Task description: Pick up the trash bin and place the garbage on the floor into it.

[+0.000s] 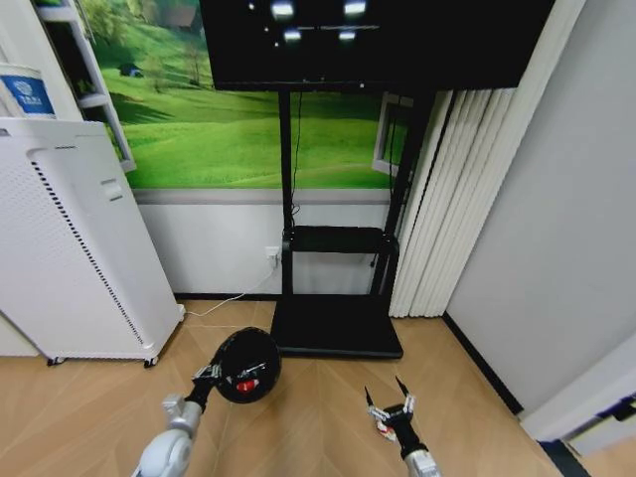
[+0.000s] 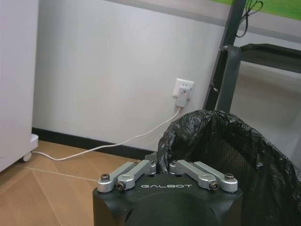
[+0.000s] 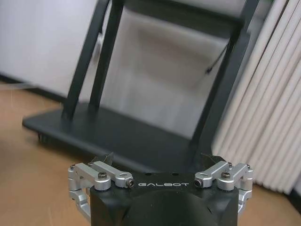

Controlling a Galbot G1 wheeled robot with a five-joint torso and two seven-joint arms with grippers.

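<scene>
Gripping the near rim of the small round black wire-mesh trash bin [image 1: 246,365], lined with a crinkled black plastic bag, the left gripper [image 1: 211,375] had its jaws drawn narrow on that edge, holding the bin tilted with its mouth up toward the head camera, probably so that litter could be dropped in from the side. Small red and white scraps [image 1: 245,383] showed inside it, apparently garbage already collected. The right gripper [image 1: 390,402] hung low over the light tan chevron-plank floor [image 1: 318,417], its jaws spread wide and holding nothing; a red and white bit showed just beneath it, though I could not tell whether that was a wrapper. Behind stood the flat black base of a television stand [image 1: 336,328], a white perforated appliance on castors [image 1: 70,258], a white wall socket with its trailing cable [image 2: 183,88], pale pleated curtains [image 1: 467,199] and a green meadow mural [image 1: 248,129].
</scene>
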